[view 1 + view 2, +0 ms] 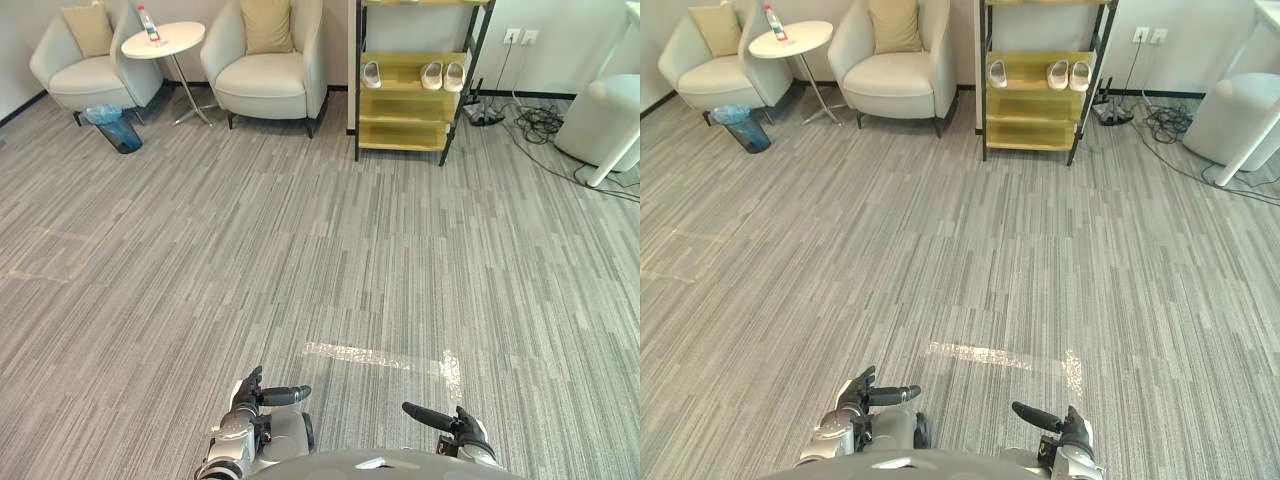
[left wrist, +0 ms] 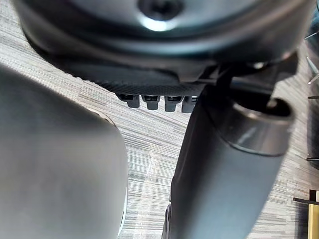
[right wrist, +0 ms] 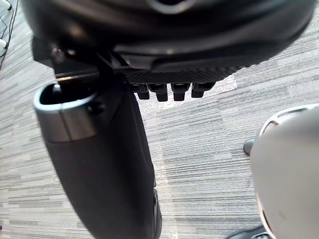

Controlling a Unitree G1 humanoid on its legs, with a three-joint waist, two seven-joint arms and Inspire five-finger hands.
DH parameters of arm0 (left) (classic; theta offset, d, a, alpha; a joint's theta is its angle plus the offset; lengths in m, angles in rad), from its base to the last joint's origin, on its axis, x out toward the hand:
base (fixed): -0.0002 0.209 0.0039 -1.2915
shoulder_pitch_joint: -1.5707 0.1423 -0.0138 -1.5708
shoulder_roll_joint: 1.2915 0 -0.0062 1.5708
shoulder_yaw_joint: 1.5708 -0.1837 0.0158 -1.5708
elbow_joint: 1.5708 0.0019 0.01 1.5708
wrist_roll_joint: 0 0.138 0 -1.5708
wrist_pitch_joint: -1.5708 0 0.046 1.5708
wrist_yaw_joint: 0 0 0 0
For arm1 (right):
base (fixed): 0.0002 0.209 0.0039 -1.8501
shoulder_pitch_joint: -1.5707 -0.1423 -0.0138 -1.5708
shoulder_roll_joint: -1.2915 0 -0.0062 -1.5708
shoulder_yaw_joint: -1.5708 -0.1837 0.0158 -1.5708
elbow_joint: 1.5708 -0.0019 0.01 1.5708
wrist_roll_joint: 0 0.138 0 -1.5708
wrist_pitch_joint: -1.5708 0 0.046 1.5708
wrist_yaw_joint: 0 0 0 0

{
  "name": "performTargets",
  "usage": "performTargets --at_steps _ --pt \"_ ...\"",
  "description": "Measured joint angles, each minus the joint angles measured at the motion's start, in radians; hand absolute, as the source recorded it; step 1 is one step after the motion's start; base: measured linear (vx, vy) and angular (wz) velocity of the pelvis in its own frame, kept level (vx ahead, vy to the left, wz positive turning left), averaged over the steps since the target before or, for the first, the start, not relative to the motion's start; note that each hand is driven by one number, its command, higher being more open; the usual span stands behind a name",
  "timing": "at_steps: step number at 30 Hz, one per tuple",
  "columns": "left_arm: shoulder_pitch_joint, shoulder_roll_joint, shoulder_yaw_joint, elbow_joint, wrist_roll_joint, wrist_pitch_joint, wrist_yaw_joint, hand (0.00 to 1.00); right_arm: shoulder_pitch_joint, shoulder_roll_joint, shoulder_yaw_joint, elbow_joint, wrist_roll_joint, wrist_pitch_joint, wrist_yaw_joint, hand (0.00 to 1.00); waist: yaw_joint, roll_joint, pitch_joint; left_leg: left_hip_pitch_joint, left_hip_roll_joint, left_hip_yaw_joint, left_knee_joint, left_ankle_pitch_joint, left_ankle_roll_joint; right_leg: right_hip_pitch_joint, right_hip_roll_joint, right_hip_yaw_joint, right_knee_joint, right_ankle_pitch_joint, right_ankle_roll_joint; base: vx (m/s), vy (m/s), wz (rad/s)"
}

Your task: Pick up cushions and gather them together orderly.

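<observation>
Two tan cushions stand far across the room. One cushion leans in the back of the left armchair; the other cushion rests against the back of the middle armchair. My left hand hangs low at the near edge, fingers straight and thumb pointing inward, holding nothing. My right hand is beside it in the same pose, also with nothing in it. In the wrist views the left hand and the right hand hover over bare carpet.
A round white side table with a bottle stands between the armchairs, a blue bin before it. A yellow shelf rack holds slippers. Cables and a white rounded seat lie right. Wide grey carpet lies between.
</observation>
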Motion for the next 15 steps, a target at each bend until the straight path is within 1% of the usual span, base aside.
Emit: performTargets --at_steps 1,2,3,4,5,6,7,8,9,10,11,12,13,14,15 --pt "0.0 0.014 0.001 0.002 0.0 0.001 -0.001 1.0 0.0 0.017 0.001 -0.001 -0.001 -0.001 0.001 1.0 0.002 -0.027 -0.006 0.019 -0.024 0.006 -0.028 -0.01 0.009 0.003 -0.024 0.019 0.004 -0.003 0.003 0.29 0.138 -0.03" --pt "0.001 0.022 0.003 0.005 -0.001 0.003 -0.001 1.0 -0.002 0.034 0.001 -0.001 -0.002 -0.001 0.001 1.0 0.007 -0.041 -0.012 0.037 -0.039 0.02 -0.046 -0.017 0.017 0.002 -0.042 0.038 0.012 -0.002 0.004 0.27 0.136 -0.1" --pt "0.002 0.023 0.005 0.006 -0.001 0.004 0.0 1.0 -0.001 0.035 0.002 -0.001 -0.005 -0.001 0.004 1.0 0.012 -0.046 -0.015 0.049 -0.048 0.03 -0.059 -0.022 0.02 0.002 -0.051 0.052 0.017 0.0 0.007 0.22 0.139 -0.3" --pt "0.002 0.021 0.004 0.014 -0.001 0.003 -0.001 1.0 -0.003 0.035 0.001 -0.001 -0.011 -0.001 0.004 1.0 0.019 -0.047 -0.017 0.08 -0.061 0.047 -0.089 -0.026 0.025 0.002 -0.067 0.071 0.032 0.004 0.013 0.14 0.121 -0.4" --pt "0.002 0.02 0.004 0.025 -0.001 0.001 -0.001 1.0 -0.003 0.031 0.001 0.0 -0.022 -0.001 0.005 1.0 0.022 -0.041 -0.02 0.115 -0.071 0.061 -0.123 -0.03 0.03 -0.005 -0.082 0.088 0.067 0.009 0.022 0.14 0.131 -0.37" --pt "0.003 0.019 0.004 0.032 -0.001 0.002 -0.001 1.0 -0.002 0.028 0.001 0.001 -0.023 -0.001 0.005 1.0 0.021 -0.038 -0.022 0.129 -0.073 0.067 -0.138 -0.03 0.031 -0.013 -0.09 0.095 0.096 0.009 0.022 0.12 0.152 -0.37" --pt "0.005 0.019 0.003 0.043 -0.002 0.002 -0.001 1.0 -0.001 0.015 0.001 0.01 -0.023 0.0 0.005 1.0 0.021 -0.031 -0.026 0.167 -0.076 0.082 -0.171 -0.037 0.032 -0.062 -0.103 0.113 0.216 0.011 0.025 0.12 0.162 -0.28" --pt "0.007 0.018 -0.001 0.044 -0.001 0.002 -0.002 1.0 -0.001 0.011 0.001 0.011 -0.023 0.0 0.005 1.0 0.02 -0.023 -0.03 0.182 -0.077 0.085 -0.181 -0.038 0.03 -0.092 -0.109 0.119 0.287 0.015 0.033 0.12 0.153 -0.26" --pt "0.01 0.016 -0.012 0.045 -0.002 0.002 -0.002 1.0 0.002 0.007 -0.003 0.01 -0.018 -0.001 0.006 1.0 0.012 -0.02 -0.031 0.202 -0.076 0.081 -0.191 -0.051 0.044 -0.147 -0.126 0.124 0.41 0.006 0.051 0.12 0.105 -0.07" --pt "0.01 0.019 -0.021 0.049 -0.002 0.002 -0.001 1.0 0.001 0.006 -0.01 0.012 -0.02 -0.001 0.006 1.0 0.007 -0.014 -0.027 0.208 -0.076 0.079 -0.192 -0.057 0.044 -0.166 -0.135 0.125 0.438 -0.007 0.042 0.13 0.042 0.09" --pt "0.007 0.03 -0.04 0.062 -0.002 0.001 0.0 1.0 0.0 0.005 -0.017 0.011 -0.019 -0.001 0.006 1.0 0.001 -0.024 -0.033 0.22 -0.074 0.068 -0.192 -0.066 0.04 -0.22 -0.138 0.124 0.446 -0.049 0.036 0.12 0.006 0.25" --pt "0.007 0.033 -0.039 0.066 -0.002 0.002 0.001 1.0 0.0 0.005 -0.017 0.011 -0.019 -0.001 0.006 1.0 -0.006 -0.026 -0.034 0.224 -0.07 0.054 -0.191 -0.067 0.039 -0.249 -0.132 0.126 0.418 -0.051 0.038 0.13 -0.066 0.41" --pt "0.007 0.034 -0.039 0.07 -0.004 0.002 0.003 1.0 -0.003 0.003 -0.017 0.012 -0.019 -0.003 0.006 1.0 -0.012 -0.026 -0.034 0.226 -0.064 0.04 -0.18 -0.068 0.025 -0.268 -0.117 0.142 0.346 -0.048 0.04 0.1 -0.1 0.46" --pt "0.007 0.037 -0.038 0.07 -0.004 0.002 0.005 1.0 -0.003 0.006 -0.016 0.015 -0.02 -0.006 0.006 1.0 -0.013 -0.036 -0.037 0.225 -0.067 0.03 -0.166 -0.073 0.016 -0.273 -0.105 0.159 0.242 0.005 0.037 0.1 -0.126 0.42" --pt "0.005 0.041 -0.037 0.071 -0.003 0.0 0.006 1.0 -0.003 0.007 -0.019 0.02 -0.015 -0.007 0.009 1.0 -0.014 -0.042 -0.039 0.227 -0.071 0.021 -0.16 -0.08 0.006 -0.269 -0.101 0.162 0.22 0.023 0.038 0.18 -0.188 0.26"
